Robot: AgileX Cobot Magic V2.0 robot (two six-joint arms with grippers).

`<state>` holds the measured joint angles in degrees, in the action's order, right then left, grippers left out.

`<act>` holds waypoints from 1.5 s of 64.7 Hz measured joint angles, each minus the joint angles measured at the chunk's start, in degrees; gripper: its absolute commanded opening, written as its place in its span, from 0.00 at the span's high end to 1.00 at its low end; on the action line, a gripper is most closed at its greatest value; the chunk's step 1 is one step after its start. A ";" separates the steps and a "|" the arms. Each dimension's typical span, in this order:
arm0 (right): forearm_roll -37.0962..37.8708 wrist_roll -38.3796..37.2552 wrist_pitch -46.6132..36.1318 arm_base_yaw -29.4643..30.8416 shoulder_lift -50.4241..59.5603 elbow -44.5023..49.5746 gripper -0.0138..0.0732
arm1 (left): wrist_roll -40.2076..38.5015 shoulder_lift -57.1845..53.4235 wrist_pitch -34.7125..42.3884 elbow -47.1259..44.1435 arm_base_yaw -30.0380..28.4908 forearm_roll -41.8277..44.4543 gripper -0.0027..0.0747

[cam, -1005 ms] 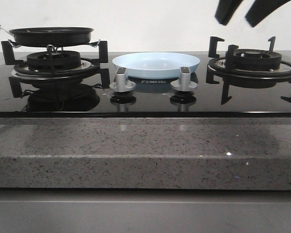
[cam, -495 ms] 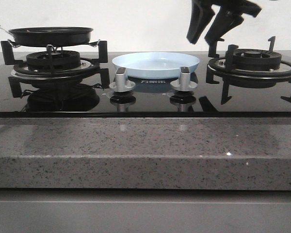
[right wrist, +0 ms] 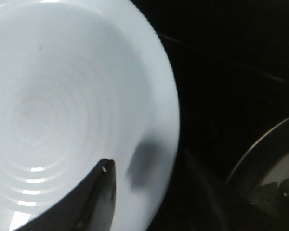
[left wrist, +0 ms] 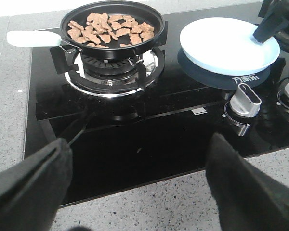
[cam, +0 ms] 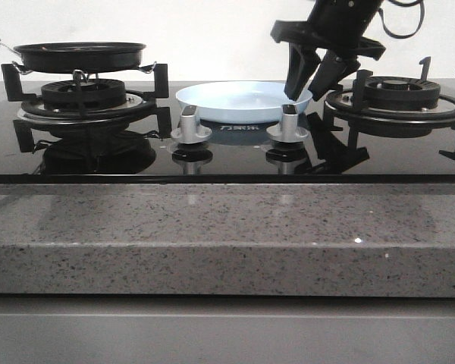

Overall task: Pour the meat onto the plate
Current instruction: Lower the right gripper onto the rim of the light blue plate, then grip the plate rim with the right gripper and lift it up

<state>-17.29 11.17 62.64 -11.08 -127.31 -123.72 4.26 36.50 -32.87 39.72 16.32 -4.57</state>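
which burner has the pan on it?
The left gas burner: the black frying pan with meat sits on its grate. The right gas burner is bare.

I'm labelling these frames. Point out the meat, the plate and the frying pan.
meat [left wrist: 111, 29]: left wrist view, middle of the pile.
plate [left wrist: 221, 48]: left wrist view, bare centre.
frying pan [cam: 80, 54]: front view, side wall.

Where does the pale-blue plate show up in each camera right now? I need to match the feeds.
Front view: the plate sits mid-hob, behind the two knobs, with the right gripper closing on its right rim.
Left wrist view: plate at upper right, beside the frying pan holding the meat.
Right wrist view: plate fills the left side, close up.
Shared landmark: one right gripper finger over the plate's rim.
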 measured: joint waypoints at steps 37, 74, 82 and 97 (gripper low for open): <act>-0.10 -0.10 2.55 0.00 -0.47 -0.21 0.81 | 0.00 0.00 0.00 0.00 0.00 0.00 0.24; -0.62 -4.56 3.26 0.00 1.20 -1.52 0.97 | 0.00 0.00 0.00 0.00 0.00 0.00 0.24; -1.14 -4.56 3.24 0.00 4.53 -1.14 0.97 | 0.00 0.00 0.00 0.00 0.00 0.00 0.24; -3.68 -3.14 0.58 -0.80 14.92 8.79 0.97 | 0.00 0.00 0.00 0.00 0.00 0.00 0.24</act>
<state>-20.97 8.03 63.21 -11.89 -112.39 -114.92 4.26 36.50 -32.87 39.72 16.32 -4.57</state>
